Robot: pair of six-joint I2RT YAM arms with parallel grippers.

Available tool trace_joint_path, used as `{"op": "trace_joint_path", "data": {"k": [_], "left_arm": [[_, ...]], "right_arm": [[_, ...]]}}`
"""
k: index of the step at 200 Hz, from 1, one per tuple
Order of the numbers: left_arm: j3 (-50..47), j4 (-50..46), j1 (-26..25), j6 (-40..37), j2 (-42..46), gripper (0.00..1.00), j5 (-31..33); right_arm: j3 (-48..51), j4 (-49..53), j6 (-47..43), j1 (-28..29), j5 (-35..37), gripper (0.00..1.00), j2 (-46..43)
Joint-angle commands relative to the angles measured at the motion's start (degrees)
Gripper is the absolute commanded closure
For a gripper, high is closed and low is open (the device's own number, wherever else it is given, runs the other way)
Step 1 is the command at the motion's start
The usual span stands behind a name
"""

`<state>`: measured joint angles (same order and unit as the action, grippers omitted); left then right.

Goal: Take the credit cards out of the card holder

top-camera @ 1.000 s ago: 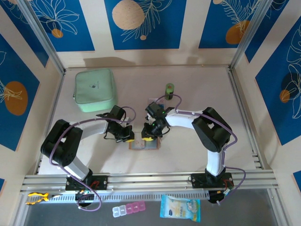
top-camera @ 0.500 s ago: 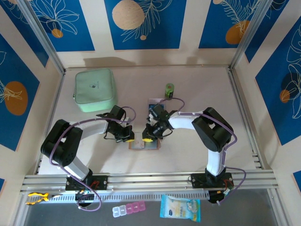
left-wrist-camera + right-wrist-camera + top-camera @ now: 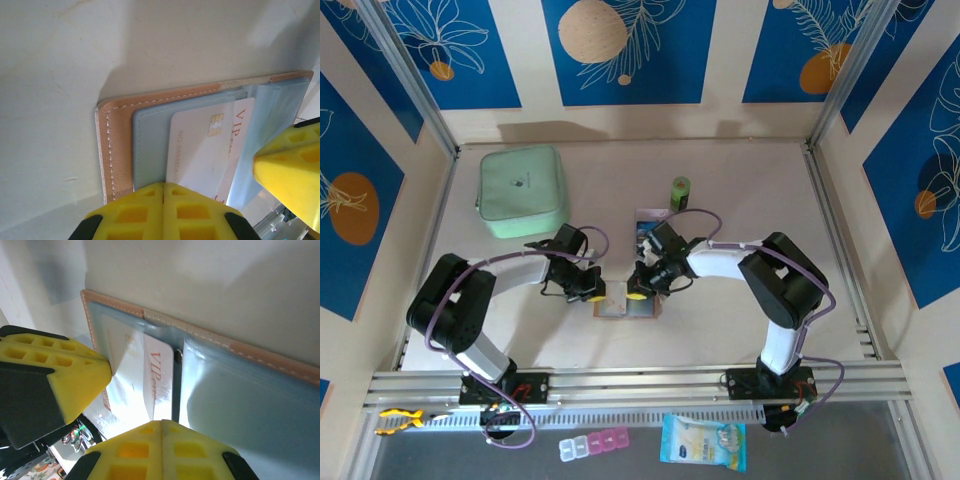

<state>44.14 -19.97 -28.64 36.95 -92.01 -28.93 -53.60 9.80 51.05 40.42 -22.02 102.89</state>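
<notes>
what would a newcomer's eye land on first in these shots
Two arms meet at mid-table over the open card holder, their yellow jaws shut with the tips down at it. In the left wrist view, a white VIP card shows among the holder's grey-blue pockets. A mint-green case lies at the far left of the table.

The top external camera looks down from high behind the near edge of the table (image 3: 740, 180), far enough back to take in all four edges. Each wrist camera sits very close over the open card holder (image 3: 626, 307), facing it past its own yellow fingertips (image 3: 142, 212). All three views share that holder at the table's middle.
</notes>
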Motion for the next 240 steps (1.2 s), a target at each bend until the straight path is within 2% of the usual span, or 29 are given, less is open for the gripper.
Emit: {"op": "trace_joint_path", "data": {"k": [1, 29, 55, 77, 186, 240], "left_arm": [[-0.95, -2.39, -0.26, -1.09, -1.00, 1.00, 2.26], [-0.84, -2.38, -0.22, -1.07, -0.98, 1.00, 2.04], [-0.69, -2.41, -0.27, -1.18, -1.24, 1.00, 2.21], [-0.81, -2.40, -0.22, -1.14, -1.42, 1.00, 2.12], [-1.08, -1.74, -0.23, -0.97, -1.83, 1.00, 1.51], [-0.90, -2.07, -0.26, -1.05, -1.62, 1.00, 1.64]], "right_arm": [[-0.07, 5.28, -2.27, -0.67, 1.18, 0.94, -2.23], [-0.95, 6.51, -3.84, -0.91, -0.11, 0.92, -1.97], [-1.15, 2.28, -2.51, -0.10, -2.89, 0.84, -0.44], [-1.48, 0.30, -1.21, 0.70, -2.96, 0.80, 1.00], [-2.33, -1.68, -0.82, 1.22, -3.72, 0.79, 4.18], [-0.54, -7.02, 1.45, 0.97, -5.77, 0.85, 3.31]]}}
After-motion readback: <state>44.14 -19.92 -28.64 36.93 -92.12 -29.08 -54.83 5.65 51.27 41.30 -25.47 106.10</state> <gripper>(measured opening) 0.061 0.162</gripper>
